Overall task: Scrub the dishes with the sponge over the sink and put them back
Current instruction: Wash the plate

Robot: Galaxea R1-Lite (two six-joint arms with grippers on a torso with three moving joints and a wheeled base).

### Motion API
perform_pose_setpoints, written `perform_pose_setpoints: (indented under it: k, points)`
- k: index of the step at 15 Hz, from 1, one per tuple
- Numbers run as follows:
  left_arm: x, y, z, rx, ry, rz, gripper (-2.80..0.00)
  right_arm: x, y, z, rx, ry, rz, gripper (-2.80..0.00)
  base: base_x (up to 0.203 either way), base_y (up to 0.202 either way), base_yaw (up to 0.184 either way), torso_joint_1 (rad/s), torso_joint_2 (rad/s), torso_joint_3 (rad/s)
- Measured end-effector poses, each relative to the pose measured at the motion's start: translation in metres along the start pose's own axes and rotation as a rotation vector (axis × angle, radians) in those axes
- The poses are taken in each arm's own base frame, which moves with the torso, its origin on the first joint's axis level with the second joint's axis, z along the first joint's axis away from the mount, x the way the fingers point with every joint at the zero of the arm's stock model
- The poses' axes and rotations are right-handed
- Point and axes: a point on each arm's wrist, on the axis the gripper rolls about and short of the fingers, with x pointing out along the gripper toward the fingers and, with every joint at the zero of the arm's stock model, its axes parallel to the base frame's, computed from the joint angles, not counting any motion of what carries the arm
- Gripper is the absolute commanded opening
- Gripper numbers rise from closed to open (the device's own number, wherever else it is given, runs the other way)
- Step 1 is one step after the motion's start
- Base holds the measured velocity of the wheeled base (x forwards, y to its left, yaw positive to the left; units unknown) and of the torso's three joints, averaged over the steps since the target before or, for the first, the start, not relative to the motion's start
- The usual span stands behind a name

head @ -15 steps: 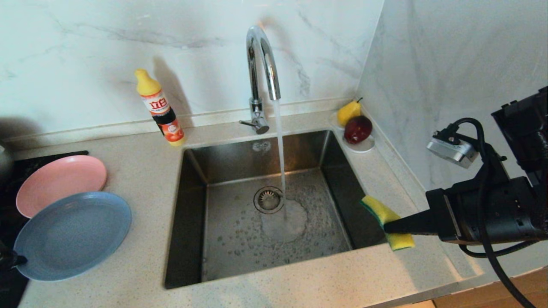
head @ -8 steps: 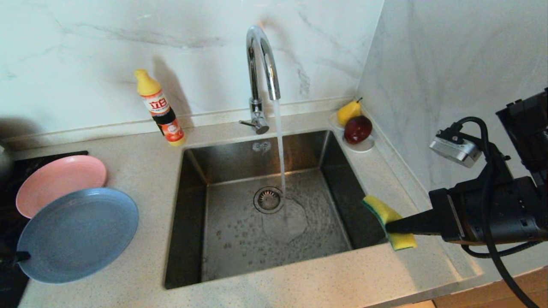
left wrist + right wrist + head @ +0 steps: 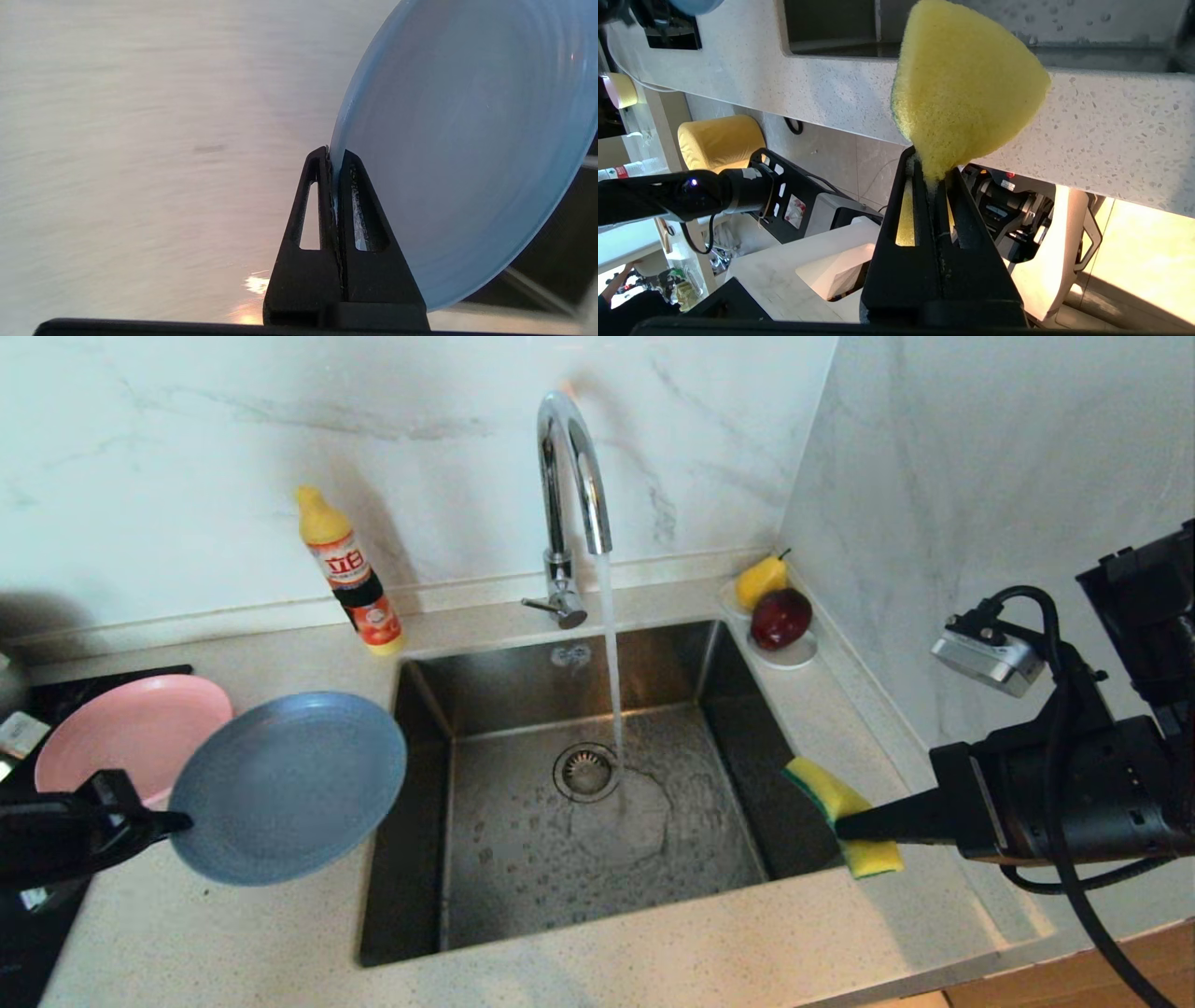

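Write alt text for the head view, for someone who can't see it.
Left gripper holds a light-blue plate by its rim beside the sink, tap running. Right gripper holds a yellow sponge at the sink's right edge.

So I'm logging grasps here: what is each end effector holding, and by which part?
Left end effector: the light-blue plate, pinched at its rim. Right end effector: the sponge, clamped near its middle.

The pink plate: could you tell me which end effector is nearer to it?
Left. The left end effector holds the blue plate beside the pink plate; the right end effector is across the sink.
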Motion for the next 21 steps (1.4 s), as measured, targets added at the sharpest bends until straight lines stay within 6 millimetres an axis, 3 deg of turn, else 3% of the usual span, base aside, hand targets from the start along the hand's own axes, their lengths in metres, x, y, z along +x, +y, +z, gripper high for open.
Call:
perform_pose_setpoints:
  k: [6, 9, 15, 21]
  points:
    - [0.026, -0.109, -0.018, 0.105, 0.029, -0.120, -2.80, 0.000, -0.001, -0.001, 0.000, 0.002, -0.003, -2.80, 0.000, 0.000, 0.000, 0.000, 0.00, 0.000]
    - [0.039, -0.146, -0.034, 0.154, 0.074, -0.181, -2.80, -0.001, 0.000, -0.001, -0.002, 0.000, 0.000, -2.80, 0.000, 0.000, 0.000, 0.000, 0.00, 0.000]
    - [0.065, -0.197, -0.068, 0.210, 0.121, -0.202, -2.80, 0.003, -0.001, 0.001, 0.001, 0.007, -0.006, -2.80, 0.000, 0.000, 0.000, 0.000, 0.00, 0.000]
    - [0.078, -0.223, -0.084, 0.233, 0.158, -0.244, -2.80, 0.004, -0.003, 0.001, 0.002, 0.007, -0.013, -2.80, 0.000, 0.000, 0.000, 0.000, 0.00, 0.000]
